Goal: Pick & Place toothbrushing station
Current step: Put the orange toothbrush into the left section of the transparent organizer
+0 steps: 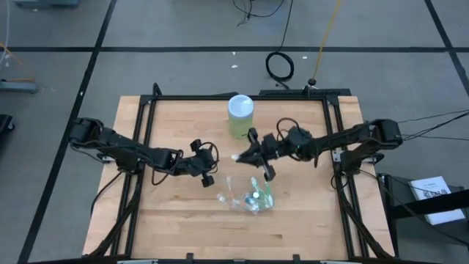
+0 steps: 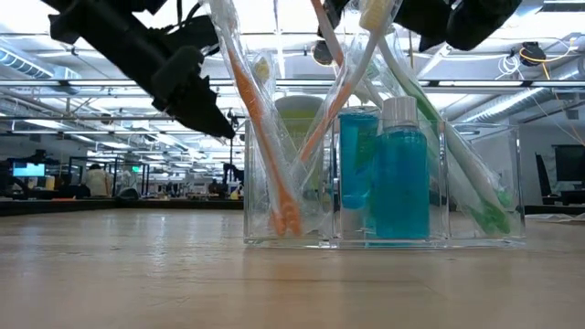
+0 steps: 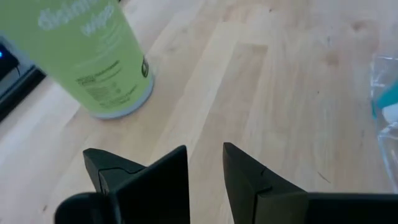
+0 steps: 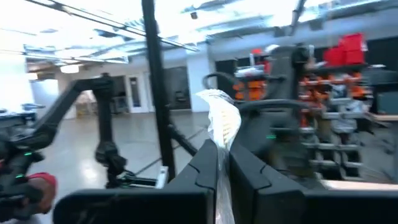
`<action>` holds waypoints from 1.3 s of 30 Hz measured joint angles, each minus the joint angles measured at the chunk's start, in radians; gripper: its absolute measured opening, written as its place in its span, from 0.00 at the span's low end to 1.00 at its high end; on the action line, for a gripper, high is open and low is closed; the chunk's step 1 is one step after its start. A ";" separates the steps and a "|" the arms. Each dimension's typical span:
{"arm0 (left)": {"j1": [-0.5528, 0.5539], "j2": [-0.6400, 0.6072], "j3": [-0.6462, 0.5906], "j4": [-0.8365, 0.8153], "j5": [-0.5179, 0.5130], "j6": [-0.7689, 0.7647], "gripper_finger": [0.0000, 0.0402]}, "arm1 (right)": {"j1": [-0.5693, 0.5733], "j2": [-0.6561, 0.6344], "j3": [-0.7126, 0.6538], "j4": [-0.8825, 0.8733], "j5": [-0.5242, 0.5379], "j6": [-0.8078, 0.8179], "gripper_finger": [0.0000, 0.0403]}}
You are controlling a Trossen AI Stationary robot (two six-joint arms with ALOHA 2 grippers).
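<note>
**Wrapped toothbrush aloft, organizer waiting below**

The wrapped toothbrush (image 4: 221, 124) sits pinched between my right pincer (image 1: 253, 159) fingers, raised above the surface, its wrapper end poking out past them; the clear organizer (image 2: 384, 183), already holding brushes and blue bottles, stands just in front, nearer the surface's front edge; I judge this the carry-to-place step; next I need to tip the brush upright over a free compartment and lower it; my left pincer (image 1: 203, 170) waits beside, nearly shut, empty, facing the green canister (image 1: 240, 115).
</note>
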 joint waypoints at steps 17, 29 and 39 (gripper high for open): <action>0.025 0.000 -0.032 0.064 0.001 -0.005 0.05 | 0.162 0.382 0.166 0.409 -0.026 0.166 0.01; 0.025 0.000 -0.032 0.065 0.002 -0.005 0.05 | 0.207 0.463 0.181 0.284 -0.026 0.229 0.01; 0.025 0.000 -0.032 0.067 0.004 -0.017 0.05 | 0.219 0.462 0.182 0.092 -0.025 0.174 0.04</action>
